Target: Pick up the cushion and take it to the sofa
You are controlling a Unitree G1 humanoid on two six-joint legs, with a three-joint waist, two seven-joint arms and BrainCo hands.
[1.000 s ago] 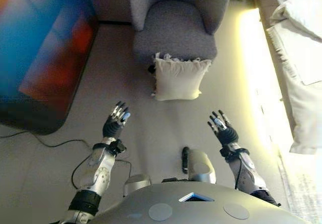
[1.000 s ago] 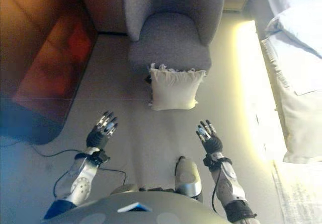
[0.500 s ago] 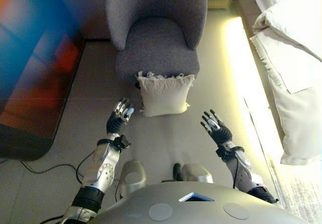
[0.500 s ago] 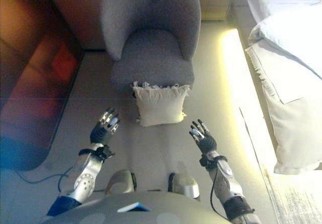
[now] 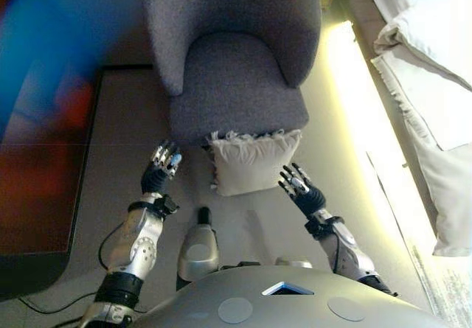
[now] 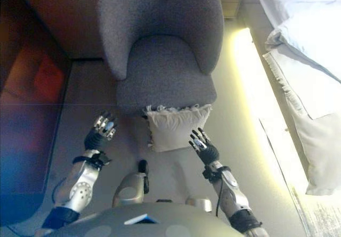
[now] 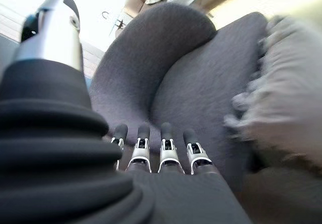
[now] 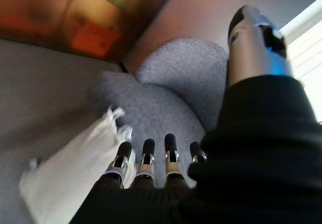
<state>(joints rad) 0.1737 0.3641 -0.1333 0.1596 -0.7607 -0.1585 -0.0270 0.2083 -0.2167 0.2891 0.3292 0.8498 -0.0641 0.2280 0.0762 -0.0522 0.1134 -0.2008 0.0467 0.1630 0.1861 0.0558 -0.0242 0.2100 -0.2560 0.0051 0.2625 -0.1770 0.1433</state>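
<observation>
Floor (image 5: 125,133): cushion (image 5: 254,163) upright against armchair (image 5: 234,85)

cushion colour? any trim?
The cushion is cream, with a frayed fringe along its top edge; clearest in the left eye view.

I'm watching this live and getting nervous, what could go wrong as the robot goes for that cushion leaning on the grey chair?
The cushion only leans on the armchair, so a one-sided touch might tip it flat on the floor.
The right hand looks nearer the cushion than the left hand; an uneven squeeze may let it slip.
Both hands are open, so the soft fringed cloth could bunch instead of gripping cleanly.
</observation>
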